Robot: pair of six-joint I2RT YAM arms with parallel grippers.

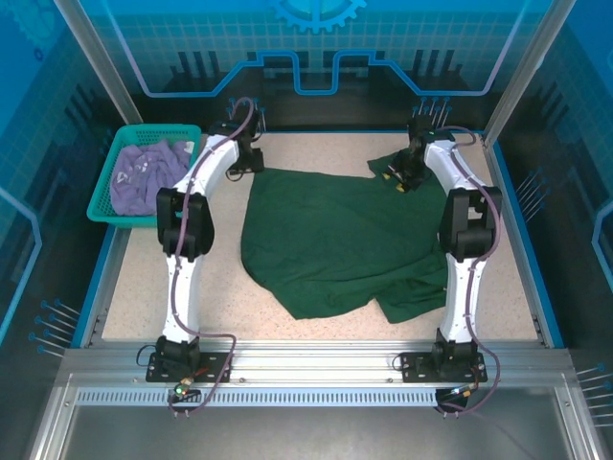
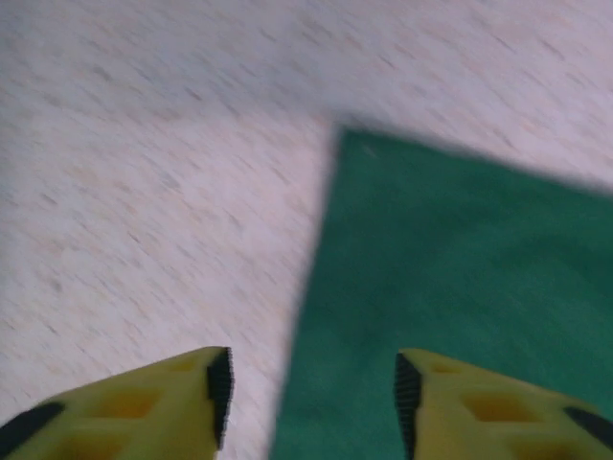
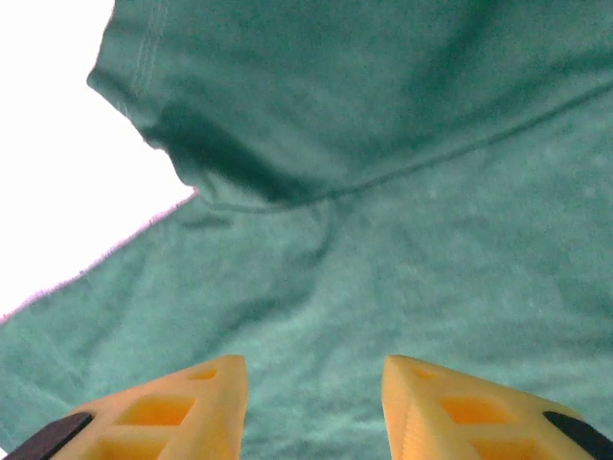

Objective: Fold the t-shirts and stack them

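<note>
Speckled beige surface (image 1: 134, 287) ringed by blue walls (image 1: 431, 38). Dark green t-shirt (image 1: 335, 240) spread at centre. Lavender t-shirt (image 1: 139, 177) bunched in teal basket (image 1: 102, 192), upper left. Left claw (image 2: 311, 383) apart over the green shirt's edge. Right claw (image 3: 314, 383) apart above green cloth, upper right.

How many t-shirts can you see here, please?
2: the green shirt spread on the table, the purple shirt bunched in the basket at far left. More could hide beneath it.
</note>
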